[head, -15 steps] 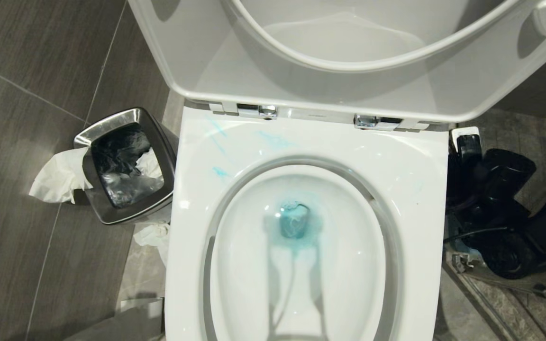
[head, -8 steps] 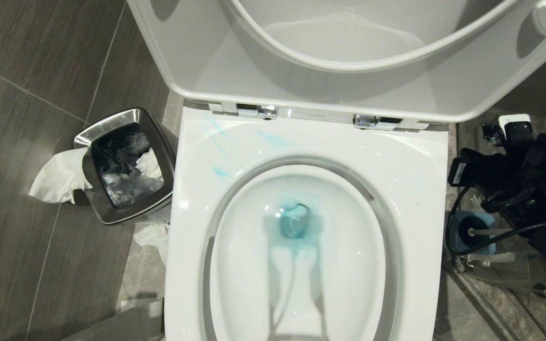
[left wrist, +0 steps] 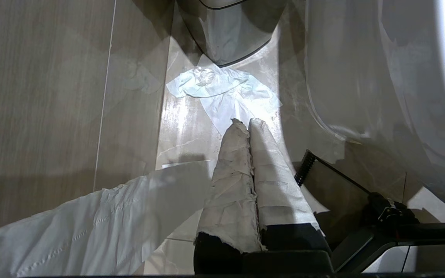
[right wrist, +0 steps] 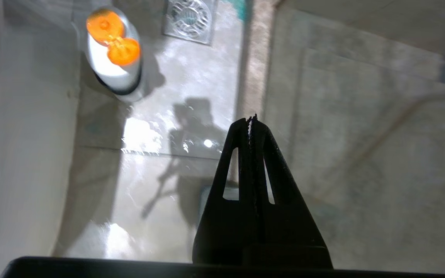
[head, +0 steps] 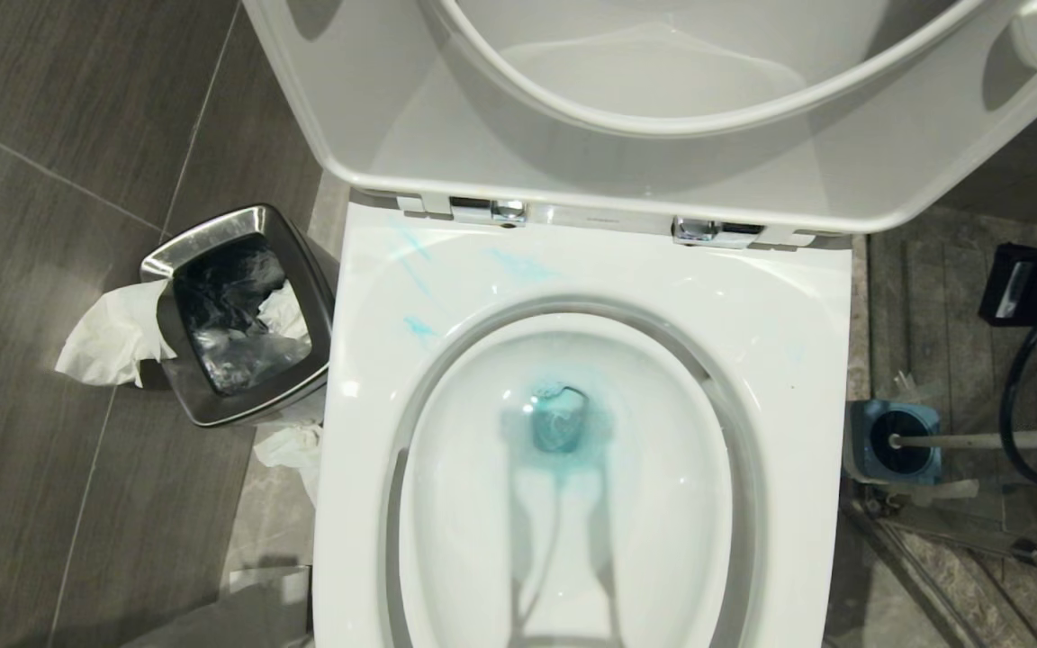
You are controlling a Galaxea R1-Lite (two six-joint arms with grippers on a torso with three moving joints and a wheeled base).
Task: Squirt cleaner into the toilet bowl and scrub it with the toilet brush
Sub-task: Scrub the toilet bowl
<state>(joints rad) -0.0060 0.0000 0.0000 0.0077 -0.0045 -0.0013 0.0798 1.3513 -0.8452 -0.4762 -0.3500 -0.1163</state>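
1. Cleaner (head: 560,423) tints the water at the bottom of the toilet bowl (head: 807,360) turquoise, and pale blue smears mark the rim at the back left, so we judge the squirting done.
2. Scrubbing is, we think, all that remains: the toilet brush (head: 978,441) sits in its blue-grey holder (head: 862,441) on the floor just right of the bowl.
3. Its black head is down in the holder, and the white handle runs away from the bowl towards our right, close to level in the head view.
4. Our right gripper (right wrist: 252,120) is closed tight on nothing, above wet tiles near a bottle with an orange cap (right wrist: 113,38).
5. Our left gripper (left wrist: 245,125), its tips wrapped in paper, is likewise closed and empty, low beside the steel bin (head: 253,225).
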